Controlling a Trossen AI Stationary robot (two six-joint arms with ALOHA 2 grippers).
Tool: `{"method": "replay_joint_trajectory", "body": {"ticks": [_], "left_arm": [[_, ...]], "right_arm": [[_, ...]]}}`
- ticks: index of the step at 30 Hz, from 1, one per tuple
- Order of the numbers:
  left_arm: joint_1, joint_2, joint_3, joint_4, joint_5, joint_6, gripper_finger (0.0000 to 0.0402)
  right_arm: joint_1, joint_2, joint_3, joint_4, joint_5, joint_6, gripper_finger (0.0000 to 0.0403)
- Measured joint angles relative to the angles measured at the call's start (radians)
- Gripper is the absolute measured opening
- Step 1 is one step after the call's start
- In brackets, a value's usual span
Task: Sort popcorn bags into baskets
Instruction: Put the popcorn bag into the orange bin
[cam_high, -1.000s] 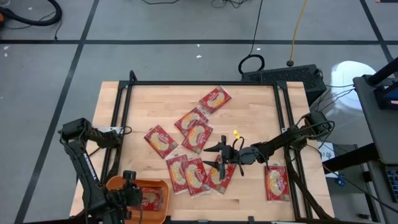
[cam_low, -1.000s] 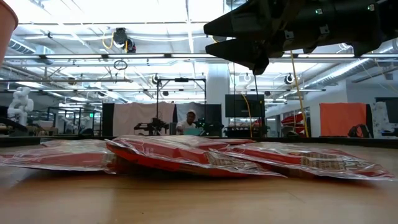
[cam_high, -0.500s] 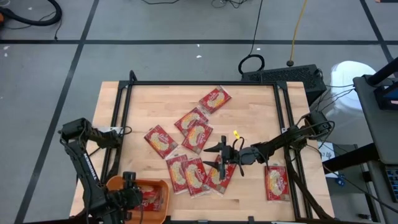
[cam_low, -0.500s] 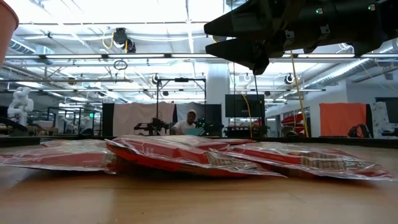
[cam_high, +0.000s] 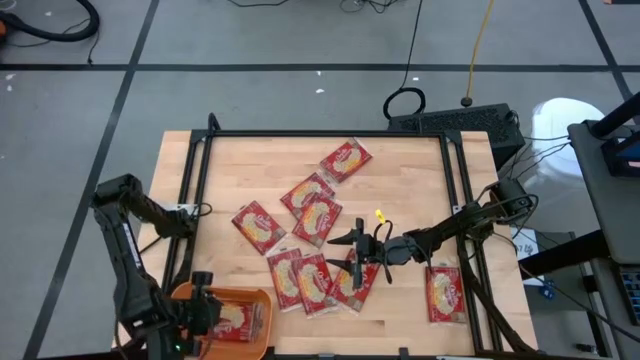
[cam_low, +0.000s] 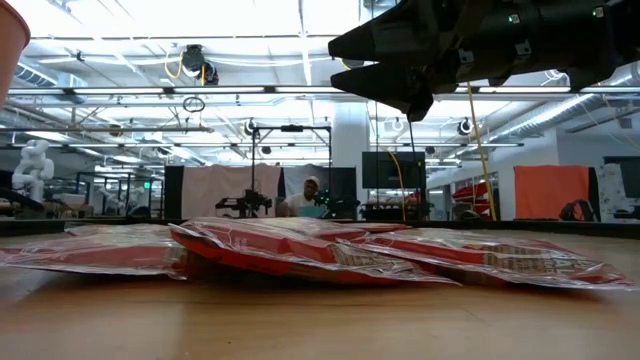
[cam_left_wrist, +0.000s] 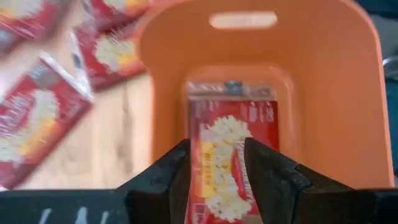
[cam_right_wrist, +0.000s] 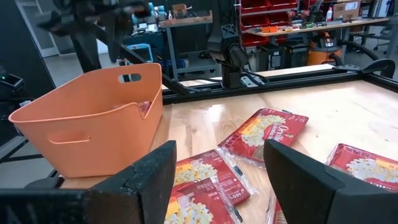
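Two arms low, left fingers (cam_left_wrist: 214, 165) parted over basket (cam_left_wrist: 323, 93), right fingers (cam_right_wrist: 214, 180) spread above bags (cam_high: 320, 215).

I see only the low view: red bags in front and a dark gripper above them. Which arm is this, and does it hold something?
Observer: It is the right gripper, open and empty, above the cluster of popcorn bags at mid-table.
Operator: Where is the basket? I see only an orange edge.
Observer: The orange basket stands at the table's near left corner.
Operator: Is anything inside it?
Observer: One bag lies flat on its floor, under the open left gripper.
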Motion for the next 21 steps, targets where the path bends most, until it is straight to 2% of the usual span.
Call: {"method": "replay_joint_trajectory", "body": {"ticks": [5, 13, 17, 21], "left_arm": [[0.002, -0.052, 0.000, -0.038, -0.151, 0.049, 0.0141], [0.082, -0.091, 0.000, -0.042, -0.453, 0.293, 0.0127], [0.163, -0.110, -0.011, -0.034, -0.493, 0.376, 0.0127], [0.250, -0.144, -0.081, 0.066, -0.493, 0.473, 0.0126]], "right_arm": [[0.000, 0.000, 0.000, -0.014, 0.000, 0.000, 0.0233], [-0.002, 0.000, 0.000, -0.030, 0.001, -0.001, 0.0233], [-0.002, 0.000, 0.000, -0.041, 0.015, -0.003, 0.0233], [-0.003, 0.000, 0.000, -0.080, 0.092, 0.003, 0.0233]]}}
